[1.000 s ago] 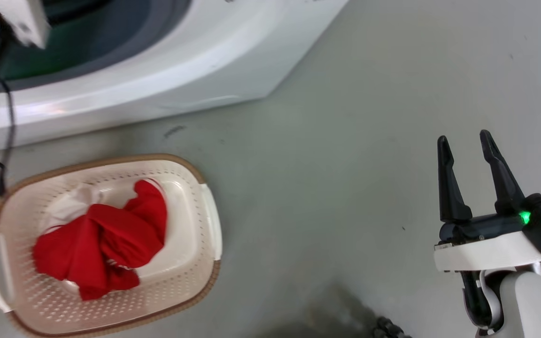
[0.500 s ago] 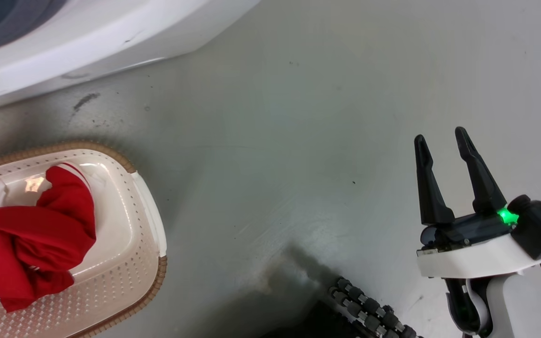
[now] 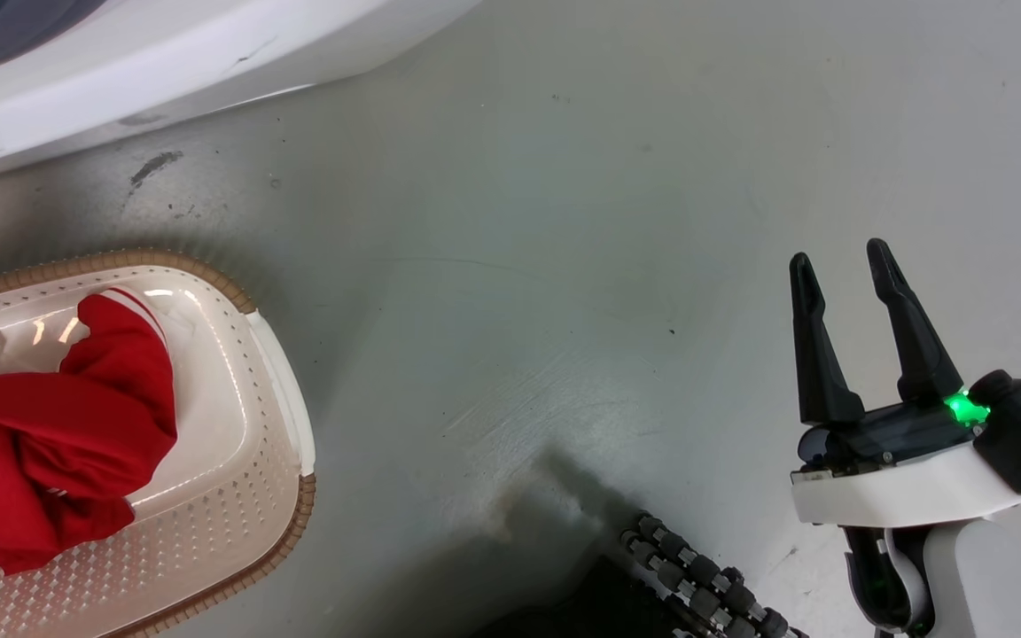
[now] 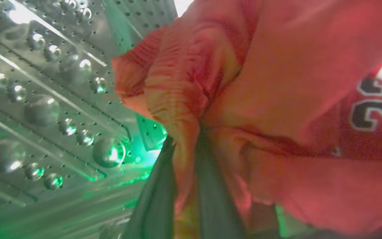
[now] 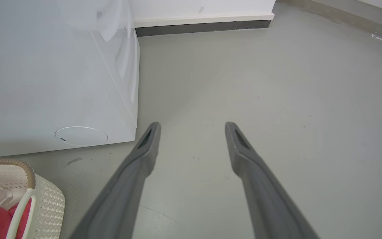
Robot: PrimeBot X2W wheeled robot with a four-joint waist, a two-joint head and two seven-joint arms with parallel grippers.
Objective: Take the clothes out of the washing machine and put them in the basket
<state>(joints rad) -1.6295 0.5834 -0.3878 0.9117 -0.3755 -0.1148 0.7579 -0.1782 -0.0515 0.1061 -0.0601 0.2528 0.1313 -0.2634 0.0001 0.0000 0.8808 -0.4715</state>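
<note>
Left gripper: we see it pinched tight on a red garment inside the steel drum.
Right gripper: we have it spread wide, empty, above the floor.
Basket: we spot red clothes heaped inside it, on the floor near the washing machine.

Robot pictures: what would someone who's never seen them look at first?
Bright red grabs the eye. In the left wrist view the fingers of the left gripper pinch a red garment inside the shiny steel drum, and in the head view red clothes lie heaped in the basket at the lower left. At the lower right the right gripper hangs open over the grey floor, a green light glowing at its base.
</note>
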